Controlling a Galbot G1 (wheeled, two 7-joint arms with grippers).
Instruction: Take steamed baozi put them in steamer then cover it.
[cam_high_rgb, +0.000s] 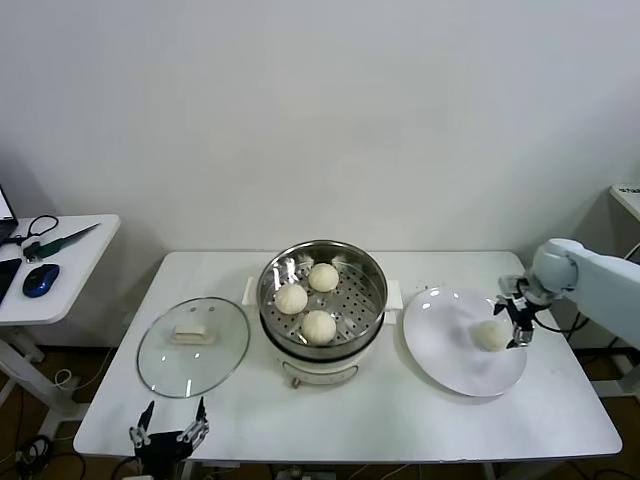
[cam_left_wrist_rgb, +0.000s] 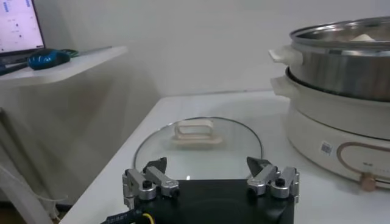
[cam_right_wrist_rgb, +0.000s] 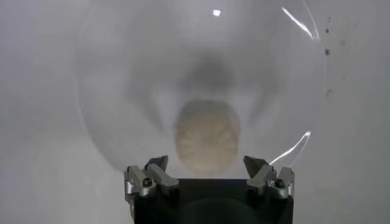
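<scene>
Head view: mouse (cam_high_rgb: 40, 280) on side table (cam_high_rgb: 70, 262)

Steamer (cam_high_rgb: 322, 300) sitting mid-table (cam_high_rgb: 400, 420), three buns (cam_high_rgb: 318, 326) lying inside. Lid (cam_high_rgb: 193, 346) resting to its left, plate (cam_high_rgb: 450, 350) to its right, carrying fourth bun (cam_high_rgb: 491, 335).

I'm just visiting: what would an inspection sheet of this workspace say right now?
Surface: white table.
Job's things: three baozi in the steamer; the fourth baozi on the white plate; the cover flat beside the steamer.
Clutter: nothing seen on the table.
Grippers: right gripper open over the fourth baozi; left gripper open, parked at the table's near edge.
Cables: black cable on the side desk.
Surroundings: blue mouse there, plain wall behind.
</scene>
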